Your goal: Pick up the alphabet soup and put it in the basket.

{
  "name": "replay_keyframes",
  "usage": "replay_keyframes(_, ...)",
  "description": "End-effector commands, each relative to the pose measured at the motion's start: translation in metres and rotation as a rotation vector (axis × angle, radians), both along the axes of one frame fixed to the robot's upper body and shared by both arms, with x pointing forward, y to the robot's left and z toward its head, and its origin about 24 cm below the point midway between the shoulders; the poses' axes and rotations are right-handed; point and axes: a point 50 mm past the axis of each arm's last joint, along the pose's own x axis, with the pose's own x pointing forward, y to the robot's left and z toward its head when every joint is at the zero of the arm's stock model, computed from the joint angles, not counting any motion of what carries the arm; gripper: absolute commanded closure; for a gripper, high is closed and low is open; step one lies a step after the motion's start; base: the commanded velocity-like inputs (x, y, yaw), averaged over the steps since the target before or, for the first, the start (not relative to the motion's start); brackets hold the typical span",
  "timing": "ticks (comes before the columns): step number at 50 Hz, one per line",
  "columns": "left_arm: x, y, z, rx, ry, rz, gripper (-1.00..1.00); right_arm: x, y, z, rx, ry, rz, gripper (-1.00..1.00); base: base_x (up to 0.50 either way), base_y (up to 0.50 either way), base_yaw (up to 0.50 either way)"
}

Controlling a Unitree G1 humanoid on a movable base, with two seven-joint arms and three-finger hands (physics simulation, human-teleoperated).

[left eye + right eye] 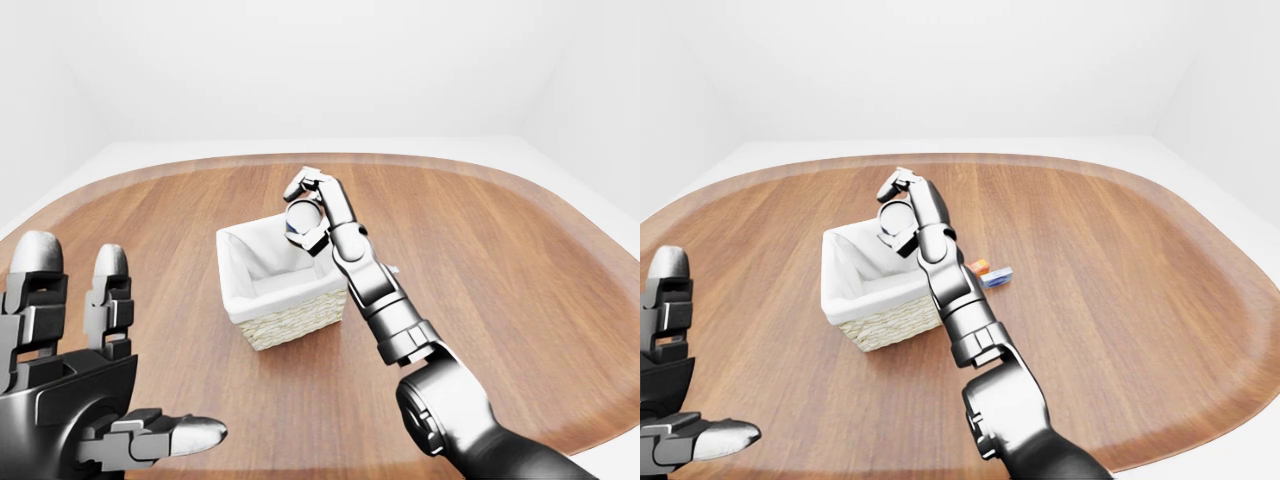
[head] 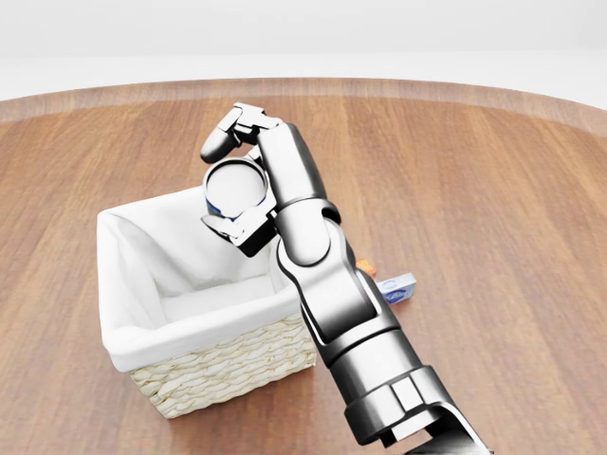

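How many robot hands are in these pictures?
2. The right robot hand is above the basket, fingers closed round the alphabet soup. The left robot hand is at the left-eye view's bottom left, fingers spread, holding nothing.

Your head view looks steeply down, close on the basket (image 2: pixel 204 313); both eye views sit farther back, sharing the whole worktop (image 1: pixel 520 270), basket near 12 o'clock.
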Motion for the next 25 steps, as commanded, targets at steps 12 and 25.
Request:
replay_keyframes(12, -0.009, 0.008, 0.011, 0.008, -0.074, 0.031, -1.0, 0.013, 0.02, 0.0, -0.029, 0.082, -0.026, 1.0, 0.0, 0.0, 0.0)
replay_keyframes(25, -0.009, 0.01, 0.013, 0.008, -0.09, 0.037, -1.0, 0.011, 0.029, -0.015, -0.079, 0.097, -0.028, 1.0, 0.0, 0.0, 0.0)
